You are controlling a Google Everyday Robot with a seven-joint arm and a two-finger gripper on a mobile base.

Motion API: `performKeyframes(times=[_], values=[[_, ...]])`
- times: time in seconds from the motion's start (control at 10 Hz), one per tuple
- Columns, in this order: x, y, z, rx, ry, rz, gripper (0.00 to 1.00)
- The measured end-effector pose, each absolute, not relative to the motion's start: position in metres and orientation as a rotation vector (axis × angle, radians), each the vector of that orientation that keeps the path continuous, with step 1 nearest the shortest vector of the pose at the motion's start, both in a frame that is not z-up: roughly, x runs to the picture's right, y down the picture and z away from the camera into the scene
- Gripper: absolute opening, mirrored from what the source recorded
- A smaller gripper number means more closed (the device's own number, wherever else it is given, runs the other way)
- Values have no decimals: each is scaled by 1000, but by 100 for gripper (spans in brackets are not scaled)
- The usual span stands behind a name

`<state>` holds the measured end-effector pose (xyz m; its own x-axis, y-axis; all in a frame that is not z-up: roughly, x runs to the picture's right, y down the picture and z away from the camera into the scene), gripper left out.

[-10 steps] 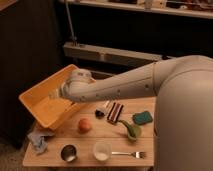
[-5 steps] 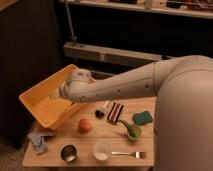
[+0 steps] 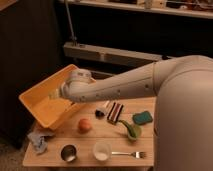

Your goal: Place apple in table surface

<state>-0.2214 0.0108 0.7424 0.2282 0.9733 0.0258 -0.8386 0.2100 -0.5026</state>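
Note:
The apple [image 3: 85, 125], small, round and orange-red, rests on the light tan wooden table surface [image 3: 54, 156], just in front of the yellow-orange bin. My white arm reaches from the right across the table's back. My gripper [image 3: 57, 95] is at the arm's end, above the tilted bin, up and to the left of the apple and apart from it. The wrist hides most of the gripper.
The yellow-orange plastic bin [image 3: 36, 107] sits tilted at the table's back left. On the table are a metal cup [image 3: 68, 152], white cup [image 3: 102, 150], fork [image 3: 131, 154], green utensil [image 3: 131, 130], teal sponge [image 3: 142, 118], dark striped packet [image 3: 115, 112] and grey-blue cloth [image 3: 40, 140].

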Motion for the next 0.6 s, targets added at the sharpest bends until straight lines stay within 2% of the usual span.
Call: performKeyframes(times=[0.4,0.6], values=[[-218,5,738,-442,-360,1297,80],[-206,-15,727,-461,-296,1265,80]])
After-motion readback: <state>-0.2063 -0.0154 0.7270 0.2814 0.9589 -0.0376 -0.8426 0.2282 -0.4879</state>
